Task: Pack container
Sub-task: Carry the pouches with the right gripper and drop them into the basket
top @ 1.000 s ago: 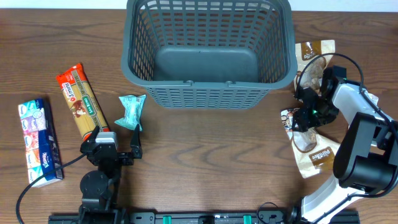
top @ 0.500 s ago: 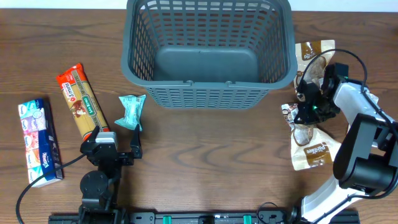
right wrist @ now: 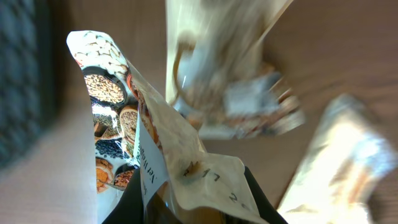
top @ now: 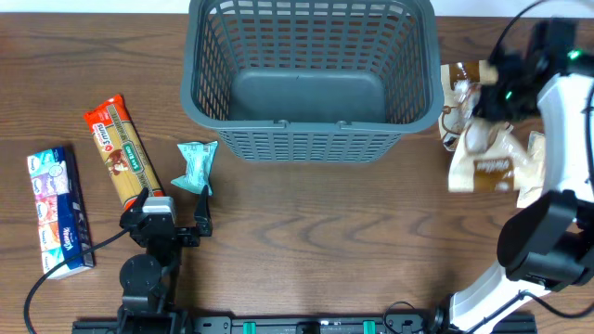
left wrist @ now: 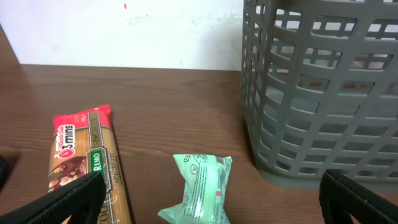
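The container (top: 311,139) stands at the far middle of the table (top: 325,241). Its bottom is bare, so nothing is packed yet. The right gripper (right wrist: 199,208) is up above the table, to the right of the container. Its fingers are closed on a fold of a beige pouch (top: 483,160), which hangs down from them.

The right wrist view shows that the hold is on a bunched fold of the pouch. Only the background of this view is blurred, so I judge that the pouch is moving along with the gripper. The first risk is that the fold slides out of the fingers and the pouch falls outside the container.

The second risk is the right wall of the container. The pouch hangs near this wall, and if the arm goes left without enough height, the bottom of the pouch can catch the rim. That would push the container or pull the pouch free.

Just right of the held pouch there is a second pouch (top: 535,160). I cannot tell if it hangs along with the first; if it does, it can drop on the way.

The left gripper (top: 176,211) is at the near left, its fingers wide apart and holding nothing, with a green packet (left wrist: 199,186) just beyond it.
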You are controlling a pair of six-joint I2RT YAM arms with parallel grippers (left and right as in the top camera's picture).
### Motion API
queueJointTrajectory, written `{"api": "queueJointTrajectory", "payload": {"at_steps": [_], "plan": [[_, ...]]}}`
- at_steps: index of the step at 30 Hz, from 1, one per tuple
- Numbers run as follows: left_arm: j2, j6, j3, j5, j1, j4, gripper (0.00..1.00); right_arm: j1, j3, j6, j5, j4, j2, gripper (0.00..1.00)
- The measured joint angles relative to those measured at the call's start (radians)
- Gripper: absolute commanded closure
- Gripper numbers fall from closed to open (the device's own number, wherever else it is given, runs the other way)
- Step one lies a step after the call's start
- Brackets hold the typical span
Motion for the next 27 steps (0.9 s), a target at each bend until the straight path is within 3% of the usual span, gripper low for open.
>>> {"api": "queueJointTrajectory", "payload": {"at_steps": [7,12,15,21,27], "plan": [[0.0,0.0,0.0,0.0,0.0,0.0,0.02,0.012,0.377,0.078,0.004,0.0,-0.021,0.99],[0.0,0.0,0.0,0.0,0.0,0.0,0.01,0.118,0.65,0.038,0.009,0.013,-0.043,0.99],[0.0,0.0,0.0,0.0,0.0,0.0,0.02,0.268,0.756,-0.09,-0.019,0.021,-0.071,0.99],[0.0,0.0,0.0,0.0,0.0,0.0,0.01,0.558,0.778,-0.422,-0.089,0.026,-0.079,0.99],[0.0,-0.001,0.0,0.0,0.0,0.0,0.02,0.665,0.772,-0.676,-0.136,0.035,0.068,0.99]]}}
